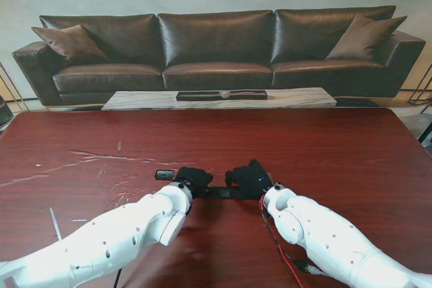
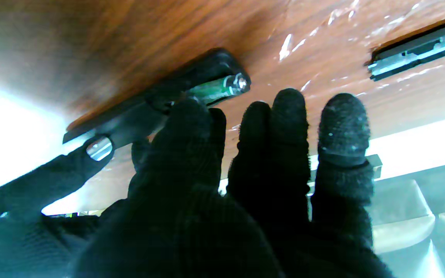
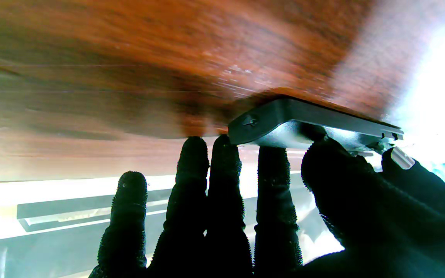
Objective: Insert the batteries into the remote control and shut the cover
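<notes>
On table (image 1: pixel 324 153), both hands, left hand (image 1: pixel 194 179), right hand (image 1: pixel 250 179), seemingly pinning remote (image 1: pixel 217 192)

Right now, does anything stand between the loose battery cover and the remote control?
Only the left robot hand: it rests on the battery end of the long black remote control, and the small flat black cover lies just left of it. Nothing else shows between.
</notes>
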`<state>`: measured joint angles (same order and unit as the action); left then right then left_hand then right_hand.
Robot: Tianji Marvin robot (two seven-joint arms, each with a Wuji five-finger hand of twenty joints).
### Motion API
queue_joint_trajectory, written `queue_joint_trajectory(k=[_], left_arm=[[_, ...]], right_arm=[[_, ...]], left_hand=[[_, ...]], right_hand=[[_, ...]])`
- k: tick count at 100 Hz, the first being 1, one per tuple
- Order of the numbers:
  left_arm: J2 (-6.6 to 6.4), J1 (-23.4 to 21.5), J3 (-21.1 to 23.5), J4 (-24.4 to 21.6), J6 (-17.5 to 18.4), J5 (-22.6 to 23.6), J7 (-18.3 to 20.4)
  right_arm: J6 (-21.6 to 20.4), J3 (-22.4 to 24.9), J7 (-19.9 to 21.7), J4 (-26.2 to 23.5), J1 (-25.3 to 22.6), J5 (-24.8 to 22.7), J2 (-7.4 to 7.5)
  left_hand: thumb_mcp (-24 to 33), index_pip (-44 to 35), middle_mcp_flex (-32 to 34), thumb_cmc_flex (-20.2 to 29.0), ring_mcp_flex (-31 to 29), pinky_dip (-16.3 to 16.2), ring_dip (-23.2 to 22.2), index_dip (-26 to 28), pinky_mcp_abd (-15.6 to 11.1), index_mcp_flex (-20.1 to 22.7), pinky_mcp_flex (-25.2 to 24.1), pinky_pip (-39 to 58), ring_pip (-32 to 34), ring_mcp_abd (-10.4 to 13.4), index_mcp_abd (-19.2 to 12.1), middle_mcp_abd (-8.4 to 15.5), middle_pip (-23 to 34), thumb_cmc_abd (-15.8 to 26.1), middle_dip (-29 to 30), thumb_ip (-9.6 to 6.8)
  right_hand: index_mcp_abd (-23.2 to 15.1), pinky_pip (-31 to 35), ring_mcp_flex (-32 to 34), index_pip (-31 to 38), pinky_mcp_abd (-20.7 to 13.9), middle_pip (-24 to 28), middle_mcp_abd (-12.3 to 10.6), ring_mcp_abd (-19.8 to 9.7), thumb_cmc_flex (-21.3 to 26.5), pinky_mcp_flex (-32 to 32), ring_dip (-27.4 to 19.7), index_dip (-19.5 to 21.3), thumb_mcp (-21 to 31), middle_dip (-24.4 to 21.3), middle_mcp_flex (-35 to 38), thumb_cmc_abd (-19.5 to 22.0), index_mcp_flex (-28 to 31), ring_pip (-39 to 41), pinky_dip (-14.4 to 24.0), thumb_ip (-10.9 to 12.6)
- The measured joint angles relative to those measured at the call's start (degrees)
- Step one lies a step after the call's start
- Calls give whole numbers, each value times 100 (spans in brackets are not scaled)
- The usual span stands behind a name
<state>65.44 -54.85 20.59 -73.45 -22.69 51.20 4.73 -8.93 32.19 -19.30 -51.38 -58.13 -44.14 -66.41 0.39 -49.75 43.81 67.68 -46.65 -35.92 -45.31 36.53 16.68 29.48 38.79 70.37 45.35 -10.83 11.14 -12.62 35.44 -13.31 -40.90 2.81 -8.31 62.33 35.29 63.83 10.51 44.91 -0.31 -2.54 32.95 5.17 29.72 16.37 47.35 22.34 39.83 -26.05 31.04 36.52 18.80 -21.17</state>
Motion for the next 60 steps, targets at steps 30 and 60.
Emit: queue_joint_trajectory(k=[30, 60], left_arm=[[-51, -226, 315, -156, 12, 196, -112], [-214, -528, 644, -475, -322, 687, 5]], right_arm=[[4, -9, 5, 0, 6, 0, 1], [13, -16, 12, -3, 11, 0, 1]], left_hand=[[-27, 98, 0, -4, 8, -1, 6, 0, 0, 2, -55, 1, -135, -45, 0, 0, -50, 211, 12, 0], [-173, 147, 0, -208, 66, -144, -54, 158, 8, 88, -1, 459, 7, -207, 87, -100, -22, 788, 0, 0]], right_hand=[[0, 0, -1, 1, 0, 0, 1, 0, 0, 0, 0, 1, -1, 0, -1, 13, 0, 12, 0, 1], [-1, 0, -1, 2, 0, 0, 10, 2, 2, -1, 0, 1, -58, 0, -5, 49, 3, 28, 0, 56]])
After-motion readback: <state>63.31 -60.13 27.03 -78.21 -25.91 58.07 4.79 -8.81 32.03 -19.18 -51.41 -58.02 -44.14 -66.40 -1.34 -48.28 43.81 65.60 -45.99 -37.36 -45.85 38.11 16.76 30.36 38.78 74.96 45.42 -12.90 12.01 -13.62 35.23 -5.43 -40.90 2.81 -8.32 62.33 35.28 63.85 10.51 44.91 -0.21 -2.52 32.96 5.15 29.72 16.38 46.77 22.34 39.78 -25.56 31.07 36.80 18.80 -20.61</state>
